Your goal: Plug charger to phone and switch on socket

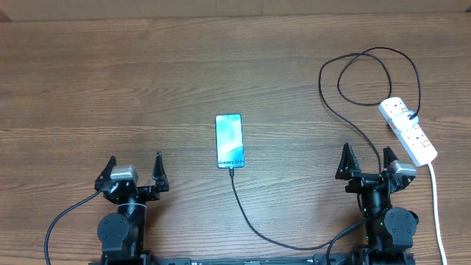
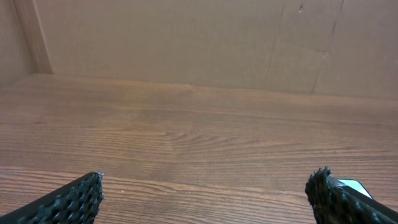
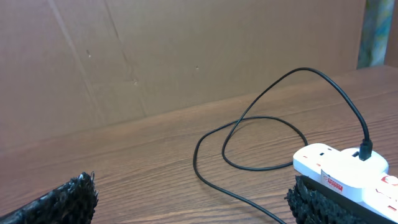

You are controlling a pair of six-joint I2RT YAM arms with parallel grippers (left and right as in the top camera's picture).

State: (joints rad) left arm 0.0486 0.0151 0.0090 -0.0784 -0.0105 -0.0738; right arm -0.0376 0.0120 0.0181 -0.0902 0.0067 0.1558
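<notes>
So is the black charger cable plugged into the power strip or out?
Plugged in. The cable has its black plug standing in a white charger seated in the middle outlet of the socket, seen in the right wrist and overhead views.

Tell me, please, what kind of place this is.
Probably a robot test bench: a wooden table, a cardboard wall behind it, and a Galaxy S24+ phone and white power strip laid out.

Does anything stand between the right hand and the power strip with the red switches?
Only the black charger cable, which lies on the table just ahead of the right hand, left of the power strip. Nothing else visible.
</notes>
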